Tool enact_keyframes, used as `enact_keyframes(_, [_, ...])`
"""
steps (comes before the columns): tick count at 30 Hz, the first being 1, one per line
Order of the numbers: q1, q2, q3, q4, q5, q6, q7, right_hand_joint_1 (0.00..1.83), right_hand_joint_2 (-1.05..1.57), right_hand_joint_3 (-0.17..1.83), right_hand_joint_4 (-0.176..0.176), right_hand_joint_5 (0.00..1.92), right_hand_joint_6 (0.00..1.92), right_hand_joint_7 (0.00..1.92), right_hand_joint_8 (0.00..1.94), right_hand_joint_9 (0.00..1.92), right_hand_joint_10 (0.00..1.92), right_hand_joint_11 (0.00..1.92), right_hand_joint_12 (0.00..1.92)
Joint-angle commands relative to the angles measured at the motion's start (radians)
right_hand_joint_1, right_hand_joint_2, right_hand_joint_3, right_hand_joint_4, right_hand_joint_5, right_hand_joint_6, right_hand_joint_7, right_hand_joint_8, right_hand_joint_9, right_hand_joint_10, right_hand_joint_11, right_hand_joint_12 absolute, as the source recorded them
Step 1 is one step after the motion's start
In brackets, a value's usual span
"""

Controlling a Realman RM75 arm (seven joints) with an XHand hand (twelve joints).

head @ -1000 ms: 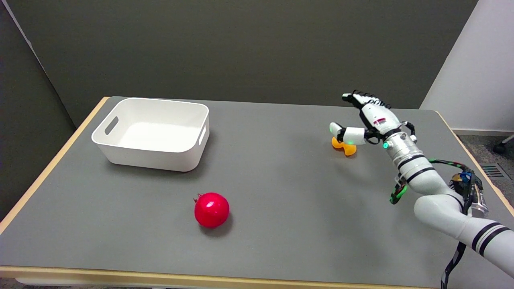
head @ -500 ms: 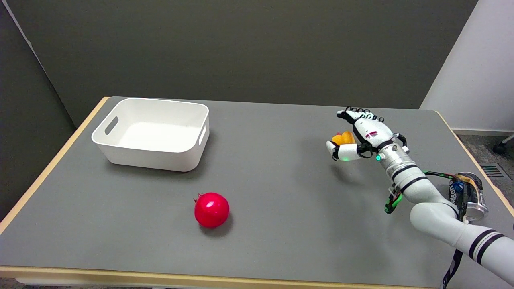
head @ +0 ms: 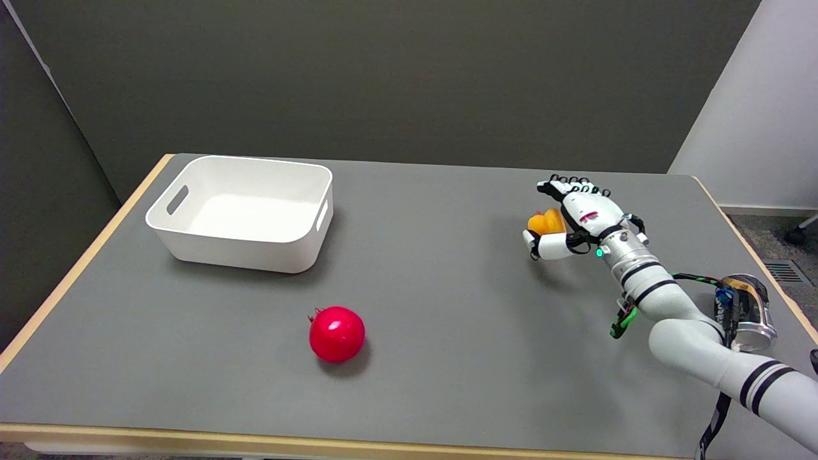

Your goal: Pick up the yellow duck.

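The yellow duck [head: 545, 222] is held just above the grey table [head: 447, 287] at the right rear, partly hidden by my right hand [head: 572, 214]. That hand has come down around it, with the fingers [head: 562, 188] arched over the duck's far side and the thumb [head: 544, 245] lying along its near side. The fingers are still spread apart and the duck rests in the hand. The thumb touches it.
A red pomegranate [head: 337, 333] lies near the table's front middle. A white bin [head: 243, 214] with handle slots stands at the rear left. My right arm [head: 690, 332] crosses the table's right front corner.
My right hand dropped from above and behind the duck to just above the table around it. In the last half second the thumb drew slightly closer to the duck. The duck has come up off the table.
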Motion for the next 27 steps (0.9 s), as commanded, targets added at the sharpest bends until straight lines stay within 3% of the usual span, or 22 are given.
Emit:
enact_keyframes(1, [0.091, -0.006, -0.071, -0.139, 0.016, -0.013, -0.02, 0.59, 0.62, 0.97, -0.037, 0.2, 0.45, 0.26, 0.41, 0.13, 0.74, 0.0, 1.13])
enact_keyframes(15, [0.1, -0.016, -0.074, -0.153, 0.012, -0.009, -0.02, 0.66, 0.64, 0.98, -0.035, 0.23, 0.47, 0.34, 0.46, 0.23, 0.81, 0.05, 1.19])
enact_keyframes(20, [0.112, -0.016, -0.082, -0.153, 0.011, -0.004, -0.025, 0.84, 0.69, 0.96, -0.048, 0.26, 0.5, 0.48, 0.55, 0.38, 0.98, 0.23, 1.42])
enact_keyframes(22, [0.12, -0.016, -0.091, -0.153, 0.01, -0.003, -0.028, 0.88, 0.81, 0.92, -0.053, 0.31, 0.72, 0.62, 0.79, 0.52, 1.15, 0.41, 1.6])
enact_keyframes(23, [0.122, -0.016, -0.093, -0.153, 0.007, -0.003, -0.029, 0.99, 0.91, 0.75, -0.062, 0.34, 0.82, 0.68, 1.0, 0.6, 1.2, 0.45, 1.69])
enact_keyframes(24, [0.126, -0.016, -0.095, -0.153, 0.0, -0.003, -0.029, 1.2, 1.04, 0.44, -0.079, 0.36, 0.89, 0.71, 1.29, 0.66, 1.23, 0.45, 1.79])
enact_keyframes(25, [0.128, -0.016, -0.096, -0.153, -0.005, -0.003, -0.029, 1.31, 1.1, 0.29, -0.084, 0.38, 0.94, 0.73, 1.43, 0.7, 1.25, 0.45, 1.86])
enact_keyframes(26, [0.13, -0.016, -0.097, -0.153, -0.015, -0.003, -0.029, 1.32, 1.09, 0.3, -0.076, 0.4, 0.98, 0.74, 1.43, 0.71, 1.25, 0.47, 1.9])
enact_keyframes(27, [0.132, -0.016, -0.098, -0.153, -0.03, -0.003, -0.029, 1.28, 1.12, 0.27, -0.095, 0.44, 1.12, 0.72, 1.46, 0.73, 1.28, 0.49, 1.92])
